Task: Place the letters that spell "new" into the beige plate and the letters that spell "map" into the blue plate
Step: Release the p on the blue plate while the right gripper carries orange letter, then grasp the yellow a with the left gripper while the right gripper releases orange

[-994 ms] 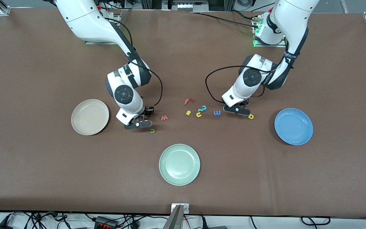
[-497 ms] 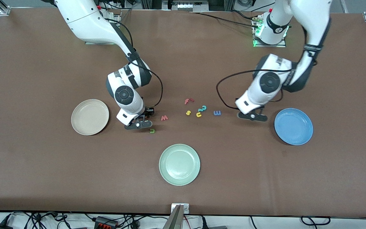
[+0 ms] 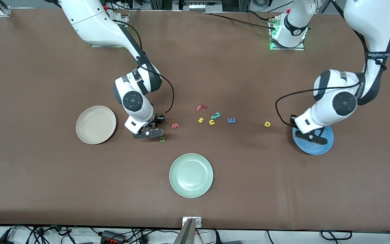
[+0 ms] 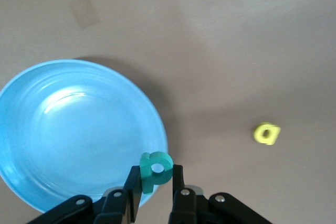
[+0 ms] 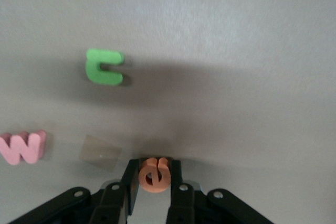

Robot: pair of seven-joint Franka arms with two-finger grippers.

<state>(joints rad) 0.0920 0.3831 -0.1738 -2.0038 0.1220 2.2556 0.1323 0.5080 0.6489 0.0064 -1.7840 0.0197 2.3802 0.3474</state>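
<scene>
My left gripper [image 3: 311, 137] hangs over the rim of the blue plate [image 3: 328, 140], shut on the teal p [image 4: 156, 170]. In the left wrist view the blue plate [image 4: 68, 135] lies under the fingers and the yellow a [image 4: 266, 133] is off to one side. My right gripper [image 3: 147, 133] is down at the table beside the beige plate [image 3: 95, 124], shut on the orange e [image 5: 155, 174]. The green n [image 3: 162, 139] and pink w [image 3: 175, 125] lie close by it. The blue m [image 3: 231, 120] and yellow a [image 3: 267, 124] rest mid-table.
A red f [image 3: 200, 107], yellow s [image 3: 200, 120], yellow u [image 3: 212, 122] and a teal curly piece [image 3: 216, 116] sit clustered mid-table. A pale green plate [image 3: 191, 175] stands nearer the front camera. A patch of clear tape [image 5: 100, 150] lies beside the right gripper's fingers.
My left arm swung from the letters to over the blue plate, carrying the teal p. My right gripper stayed in place and closed on the orange e.
</scene>
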